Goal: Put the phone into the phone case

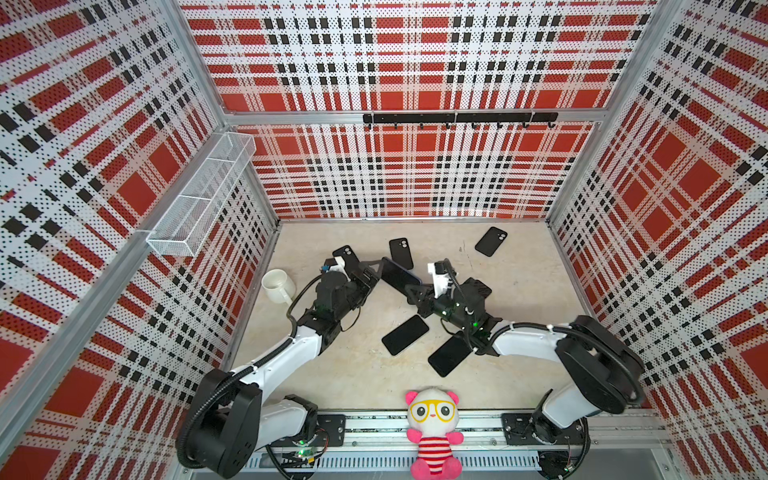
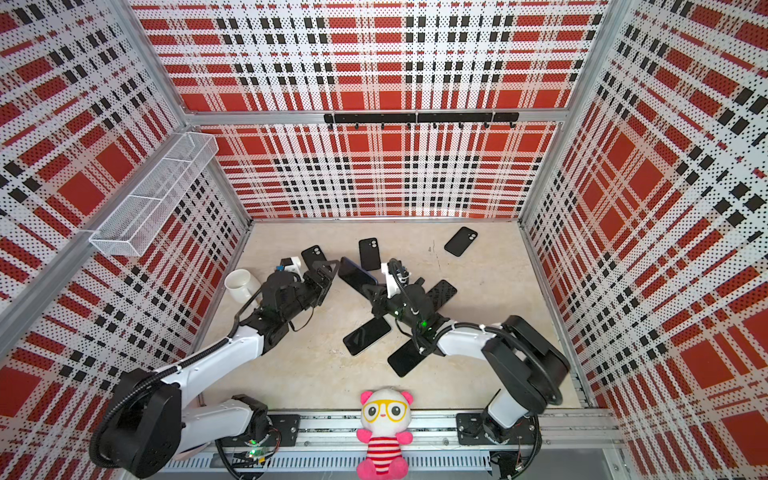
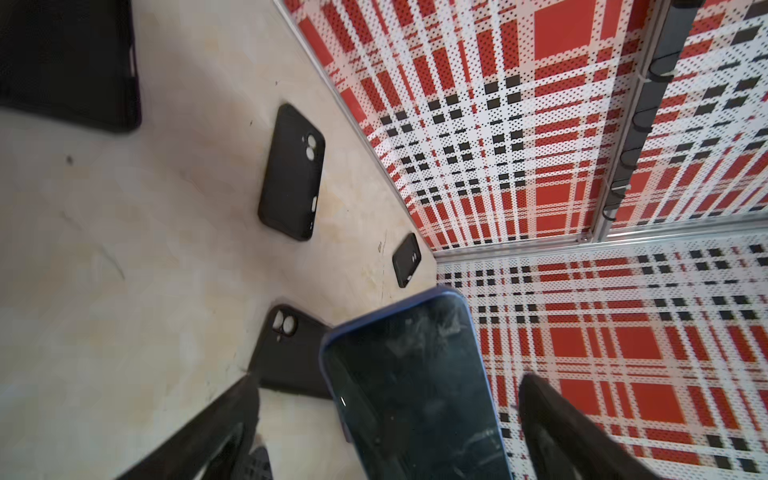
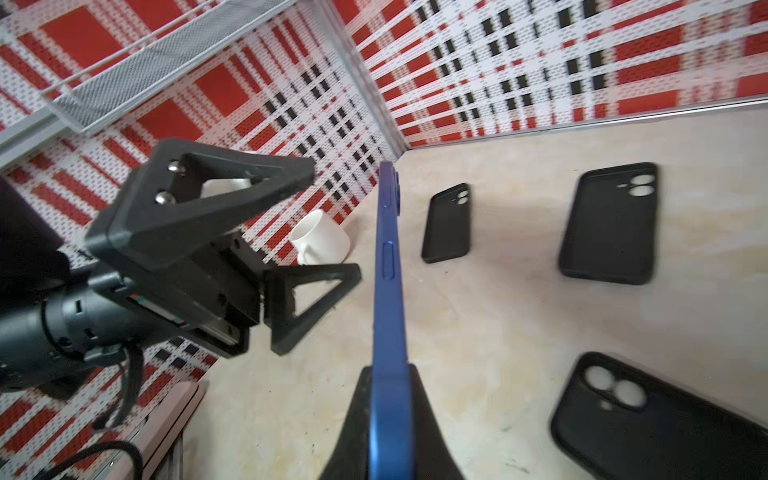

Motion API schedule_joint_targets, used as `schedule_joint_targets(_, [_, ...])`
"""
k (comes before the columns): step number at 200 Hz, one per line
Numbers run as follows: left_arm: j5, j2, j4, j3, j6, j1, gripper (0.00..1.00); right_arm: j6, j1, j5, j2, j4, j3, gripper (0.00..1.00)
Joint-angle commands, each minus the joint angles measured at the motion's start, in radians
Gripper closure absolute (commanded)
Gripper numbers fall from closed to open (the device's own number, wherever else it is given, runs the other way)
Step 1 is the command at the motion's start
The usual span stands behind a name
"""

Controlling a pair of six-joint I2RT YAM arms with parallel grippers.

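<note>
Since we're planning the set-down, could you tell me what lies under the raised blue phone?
A black case lies on the table, partly under the blue phone, which the right gripper holds. The case's camera cut-out end shows; the phone hides part of the rest.

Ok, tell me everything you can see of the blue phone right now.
The blue phone is a slim slab with a matte blue frame, side buttons along its edge and a dark, smudged screen. It has no case on. It is lifted off the table and tilted, one end clamped between the fingers of the right gripper. The open left gripper faces its screen side, apart from it. Nothing else touches it.
</note>
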Motion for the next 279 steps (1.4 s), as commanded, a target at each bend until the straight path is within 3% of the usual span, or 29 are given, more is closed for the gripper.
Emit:
schedule_joint_targets(1, [-0.035, 0.072, -0.221, 0.145, 0.278, 0.006, 0.02, -0.010, -0.091, -0.069, -0.129, -0.245, 0.010, 0.99])
schedule_joint_targets(28, [-0.005, 0.206, -0.304, 0.291, 0.404, 0.002, 0.00, -0.017, -0.247, -0.229, -0.234, -0.492, 0.044, 0.99])
schedule_joint_targets(63, [0.032, 0.395, -0.410, 0.471, 0.537, -0.017, 0.03, -0.127, -0.391, -0.284, -0.269, -0.893, 0.196, 0.99])
schedule_joint_targets(89, [0.072, 0.522, -0.484, 0.591, 0.596, -0.026, 0.07, -0.151, -0.485, -0.318, -0.228, -1.105, 0.317, 1.00])
schedule_joint_targets(130, [0.158, 0.667, -0.620, 0.737, 0.702, -0.053, 0.13, -0.251, -0.586, -0.508, -0.070, -1.328, 0.471, 1.00])
schedule_joint_targets(187, [0.204, 0.767, -0.660, 0.804, 0.766, -0.073, 0.22, -0.332, -0.600, -0.697, 0.179, -1.467, 0.641, 1.00])
schedule_joint_targets(279, [0.297, 0.831, -0.646, 0.755, 0.784, -0.075, 0.33, -0.311, -0.579, -0.765, 0.375, -1.452, 0.706, 1.00])
